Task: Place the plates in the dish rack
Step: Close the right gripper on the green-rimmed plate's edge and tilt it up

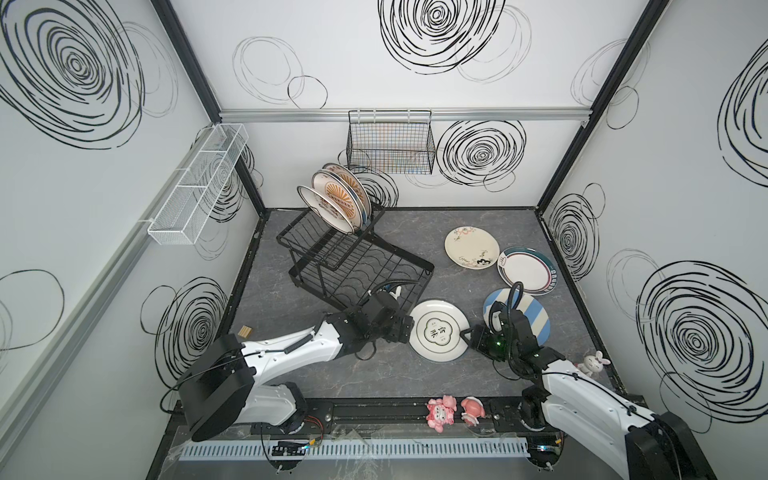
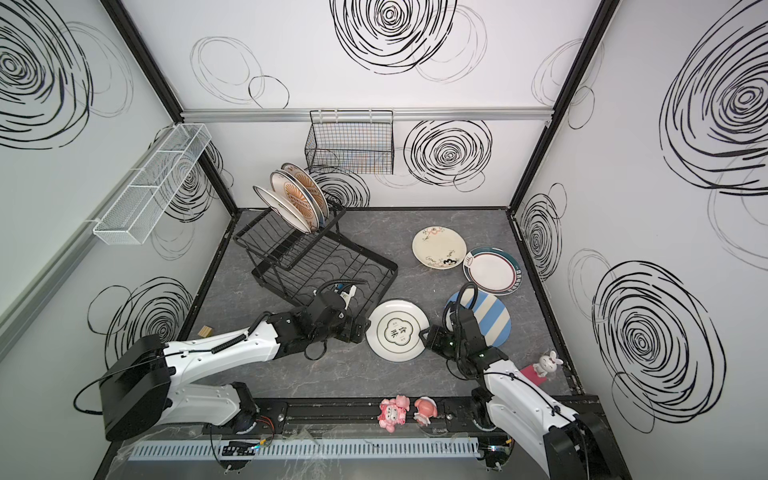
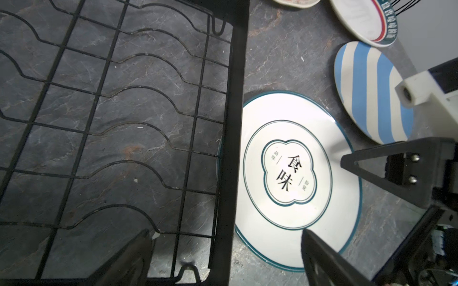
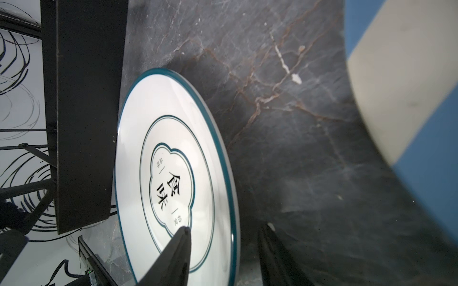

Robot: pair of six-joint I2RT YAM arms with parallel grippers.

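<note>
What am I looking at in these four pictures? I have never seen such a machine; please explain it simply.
These are two robot arms on a table, each ending in a two-finger gripper. Two pictures look down from above; the other two come from cameras on the arms' wrists. On the grey table stands a black wire dish rack with several plates upright in its upper basket. Four more lie on the table: a white plate with a green emblem, a blue striped plate, a teal-rimmed plate and a cream plate with drawings. The left gripper and the right gripper are open at opposite sides of the white plate; the right one's fingers straddle its rim. Nothing is held.
</note>
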